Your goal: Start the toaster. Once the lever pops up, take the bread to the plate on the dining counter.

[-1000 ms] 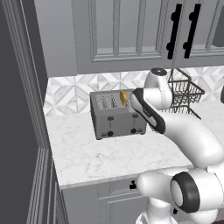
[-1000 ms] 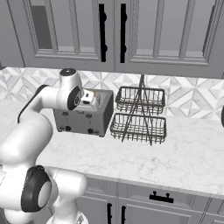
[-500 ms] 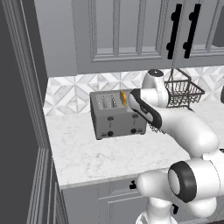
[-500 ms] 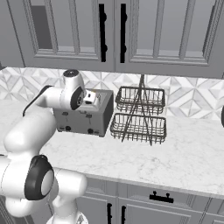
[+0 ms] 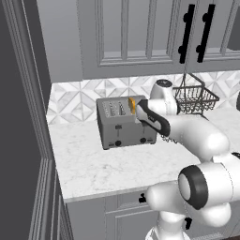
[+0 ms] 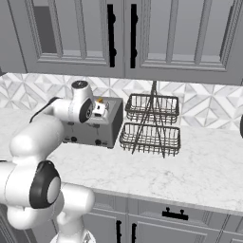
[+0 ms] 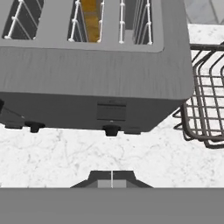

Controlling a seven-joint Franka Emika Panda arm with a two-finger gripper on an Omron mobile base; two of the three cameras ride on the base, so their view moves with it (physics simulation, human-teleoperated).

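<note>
So the boxy grey metal four-slot toaster point(image 5: 125, 122) is sitting toward the back of the white marble worktop point(image 5: 108, 164), closer to its left end, with a dark two-tier wire basket rack point(image 6: 152, 124) just beside it on the right. The small slice of bread with the orange-brown crust point(image 7: 90, 17) is down in one of the slots; in the left base view its edge pokes up at the toaster's right end. The two-finger gripper point(image 7: 112, 179) is hovering over the front edge of the toaster, looking down at the face with the dark levers and round knobs point(image 7: 111, 130). The fingertips look pressed together with nothing between them, so I'd call it closed and empty, not touching the toaster yet as far as I can tell. Progress-wise, this looks like the very start: I can't tell for sure whether a lever is down, but my guess is the toaster hasn't been started. Still left: push the lever, wait for the pop, grab the bread and carry it off to the plate on the dining counter.
</note>
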